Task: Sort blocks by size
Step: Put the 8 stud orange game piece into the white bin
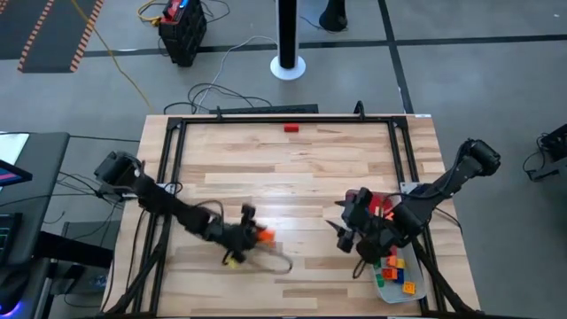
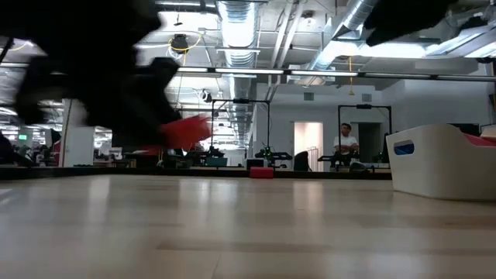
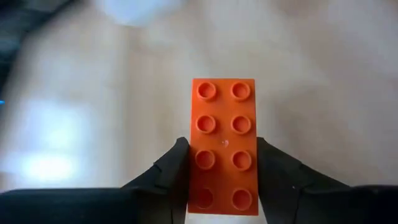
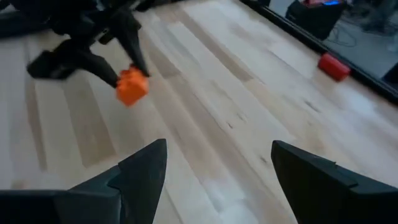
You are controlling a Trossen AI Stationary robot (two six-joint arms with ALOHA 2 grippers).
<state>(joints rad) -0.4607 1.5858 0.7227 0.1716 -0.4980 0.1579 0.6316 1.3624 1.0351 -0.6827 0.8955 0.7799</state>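
Observation:
An orange oblong block [image 3: 224, 134] with two rows of studs sits between the fingers of my left gripper [image 3: 222, 146], which is shut on it. In the high view this gripper [image 1: 251, 232] and block [image 1: 264, 235] are over the near middle of the table. My right gripper [image 4: 217, 149] stands open with nothing between its fingers, at the near right [image 1: 343, 232], next to the white tray [image 1: 419, 285]. A red block [image 1: 291, 128] lies alone at the table's far edge. My left gripper pinches the orange block's two long sides [image 3: 193, 163] between its two fingers, on the half nearer the wrist. The fingers lie along the block and slant down from the table's left. The other half sticks out past the fingertips, and the block [image 2: 186, 132] is clear of the table.
The white tray at the near right holds several small blocks [image 1: 396, 270] in red, orange, green, blue and yellow; its wall [image 2: 438, 167] rises at the right of the low view. A black frame [image 1: 283, 117] runs around the table. Bare wood lies between the grippers and the far red block [image 4: 334, 66].

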